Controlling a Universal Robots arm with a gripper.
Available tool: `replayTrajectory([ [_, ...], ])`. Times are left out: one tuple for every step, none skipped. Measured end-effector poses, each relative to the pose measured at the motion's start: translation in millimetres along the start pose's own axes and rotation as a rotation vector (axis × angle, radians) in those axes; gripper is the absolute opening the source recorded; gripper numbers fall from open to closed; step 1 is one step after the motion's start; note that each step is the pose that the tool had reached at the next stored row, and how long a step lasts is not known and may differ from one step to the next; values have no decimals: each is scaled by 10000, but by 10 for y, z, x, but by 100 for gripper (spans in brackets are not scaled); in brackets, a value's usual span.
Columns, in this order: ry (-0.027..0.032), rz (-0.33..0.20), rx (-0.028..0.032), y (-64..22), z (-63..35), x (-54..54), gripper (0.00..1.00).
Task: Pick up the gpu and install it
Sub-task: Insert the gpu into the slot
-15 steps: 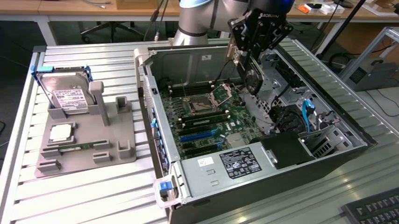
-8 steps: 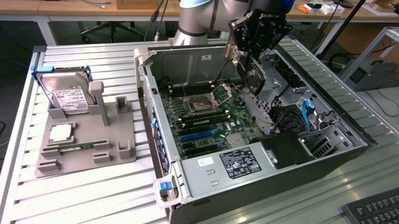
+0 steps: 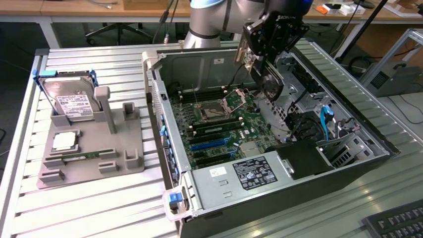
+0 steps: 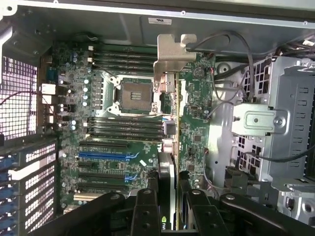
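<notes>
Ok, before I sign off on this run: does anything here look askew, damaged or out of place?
Nothing looks damaged or spilled. The gripper is shut on the gpu, holding it edge-on above the motherboard, not seated in any slot. The hard drive sits in the grey fixture beside the case.

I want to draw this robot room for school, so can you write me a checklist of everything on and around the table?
Surface: ribbed metal table with an open computer case on it.
Job's things: graphics card held upright over the circuit board, not plugged in yet.
Clutter: grey holder with hard drive, chip and memory stick.
Grippers: gripper shut on the graphics card.
Cables: blue cable inside the case.
Surroundings: keyboard at the table's corner, desks behind.
</notes>
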State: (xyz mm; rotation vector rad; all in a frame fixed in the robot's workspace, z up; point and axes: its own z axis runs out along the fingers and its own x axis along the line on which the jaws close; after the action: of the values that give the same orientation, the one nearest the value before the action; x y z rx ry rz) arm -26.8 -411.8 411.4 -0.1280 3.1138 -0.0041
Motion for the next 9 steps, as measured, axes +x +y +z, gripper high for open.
replayTrajectory([
  [0,-78,-2,-1,0,0,27],
  [-1,-125,-3,-3,0,0,27],
  [-2,-234,-7,-6,2,0,27],
  [-1,-313,-9,-8,3,1,27],
  [-2,-357,-10,-9,3,1,27],
  [-2,-431,-11,-12,4,1,27],
  [-3,-501,-14,-14,6,1,27],
  [-3,-543,-15,-16,6,1,27],
  [-2,-614,-16,-18,7,2,27],
])
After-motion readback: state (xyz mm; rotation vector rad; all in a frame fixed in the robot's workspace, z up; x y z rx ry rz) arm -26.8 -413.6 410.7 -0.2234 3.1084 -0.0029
